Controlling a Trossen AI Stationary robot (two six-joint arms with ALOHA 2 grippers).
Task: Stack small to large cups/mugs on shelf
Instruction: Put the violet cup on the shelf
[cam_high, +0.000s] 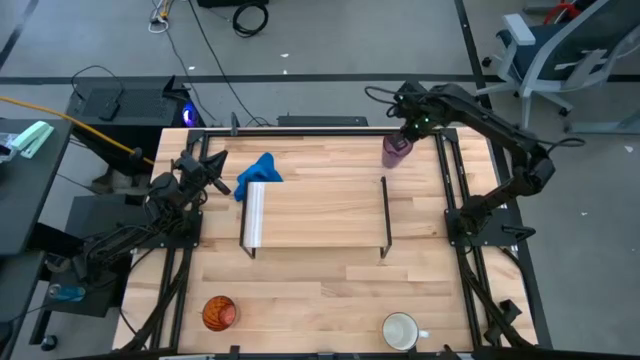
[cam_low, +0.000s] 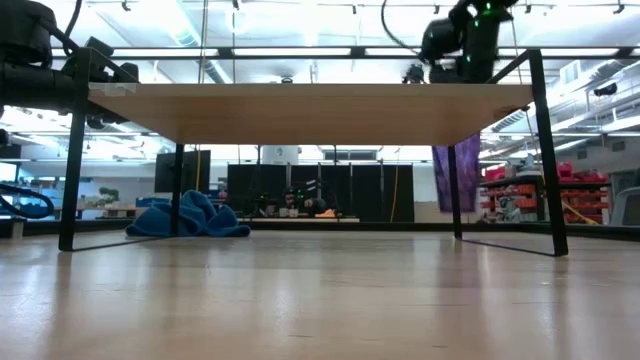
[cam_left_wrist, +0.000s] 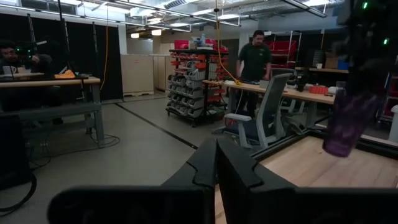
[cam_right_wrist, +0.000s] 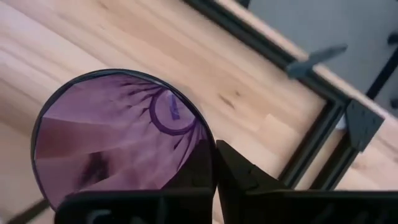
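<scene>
The purple translucent tumbler (cam_high: 396, 151) hangs at the table's far right, beyond the shelf (cam_high: 320, 210), with my right gripper (cam_high: 407, 138) shut on its rim. It also shows in the low view (cam_low: 457, 178) and the left wrist view (cam_left_wrist: 349, 121). The orange cup (cam_high: 219, 313) stands near the front left. The white mug (cam_high: 402, 330) stands near the front right. My left gripper (cam_high: 222, 172) is shut and empty at the table's far left, beside the blue cloth (cam_high: 258, 176). My right gripper pinches the tumbler's wall at its rim (cam_right_wrist: 210, 144), one finger inside the mouth and one outside. The fingers come from above, pointing down. The tumbler hangs below them, mouth up, and its bottom (cam_low: 457, 208) looks a little clear of the tabletop.
The shelf's white end panel (cam_high: 254, 215) is on its left, and a black leg frame (cam_high: 386, 215) is on its right. A black frame rail (cam_right_wrist: 323, 130) runs along the table's edge close to the tumbler. People are in the room beyond the table (cam_left_wrist: 254, 59).
</scene>
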